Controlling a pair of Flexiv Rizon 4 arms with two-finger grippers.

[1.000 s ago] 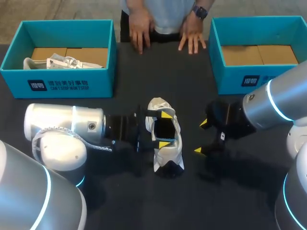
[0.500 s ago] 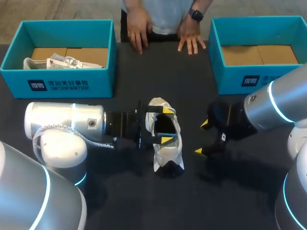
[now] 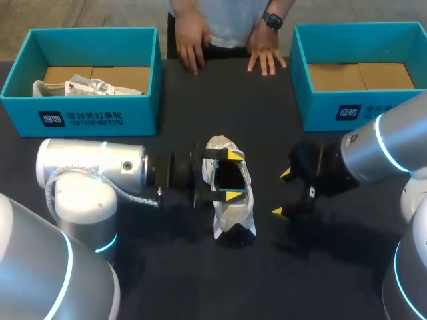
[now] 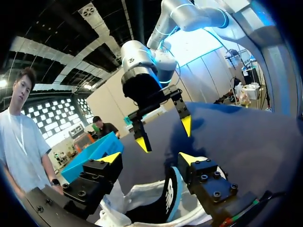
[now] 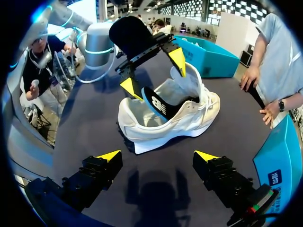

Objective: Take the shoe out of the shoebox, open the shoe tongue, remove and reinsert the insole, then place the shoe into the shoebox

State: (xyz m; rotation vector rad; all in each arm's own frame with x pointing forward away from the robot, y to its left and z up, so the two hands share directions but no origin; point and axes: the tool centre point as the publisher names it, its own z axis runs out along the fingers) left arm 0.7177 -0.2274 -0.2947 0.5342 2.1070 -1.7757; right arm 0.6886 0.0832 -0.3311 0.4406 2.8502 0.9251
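A white shoe [image 3: 233,217] lies on the dark table, seen side-on in the right wrist view [image 5: 175,123]. Its black insole [image 5: 158,105] stands partly out of the opening. My left gripper [image 3: 231,175] hangs over that opening with its jaws wide. In the left wrist view the insole [image 4: 170,191] stands edge-on between the fingers, close to one and clear of the other. To the shoe's right my right gripper [image 3: 281,193] is open and empty, apart from the shoe. It also shows ahead of the left gripper [image 4: 150,160] as the right gripper [image 4: 164,135].
A teal shoebox [image 3: 80,110] at the back left holds another pale shoe [image 3: 87,87]. A second teal shoebox [image 3: 333,110] stands at the back right with only cardboard inside. A person's hands [image 3: 193,47] rest on the far table edge.
My left arm has pushed slightly to the right, toward the shoe, and its fingers have drawn a little closer together. The right arm has stayed still.
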